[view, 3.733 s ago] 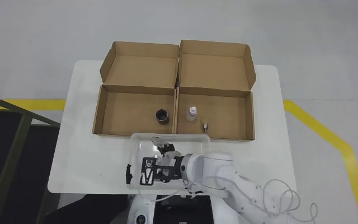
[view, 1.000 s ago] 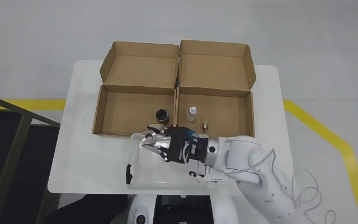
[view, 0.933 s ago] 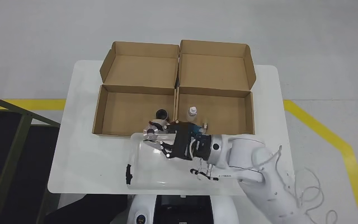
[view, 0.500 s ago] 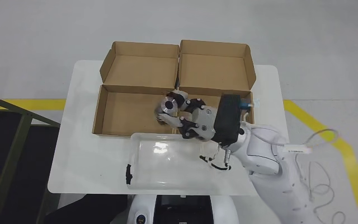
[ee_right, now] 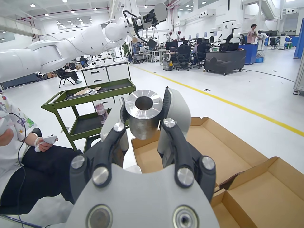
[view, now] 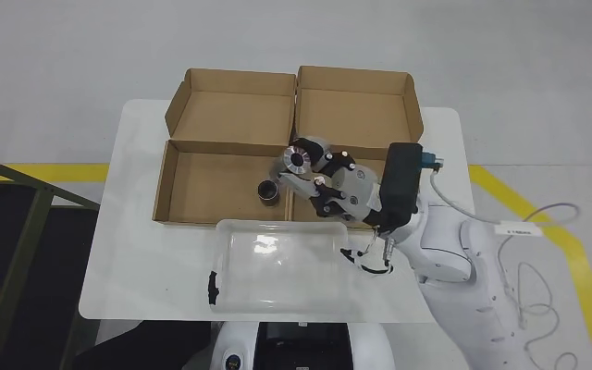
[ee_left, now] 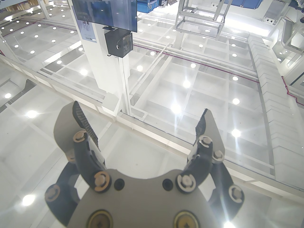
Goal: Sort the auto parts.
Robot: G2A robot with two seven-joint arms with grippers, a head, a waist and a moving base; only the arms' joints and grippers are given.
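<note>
Boxes (view: 211, 183) (view: 356, 116) — two, sleeves (view: 299, 158) (view: 267, 191) — two, one gripped

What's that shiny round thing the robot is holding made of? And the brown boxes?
The round bushing looks like metal, probably steel: grey, with a bright machined face that catches the light. The brown boxes look like cardboard: matte, with folded flaps.
</note>
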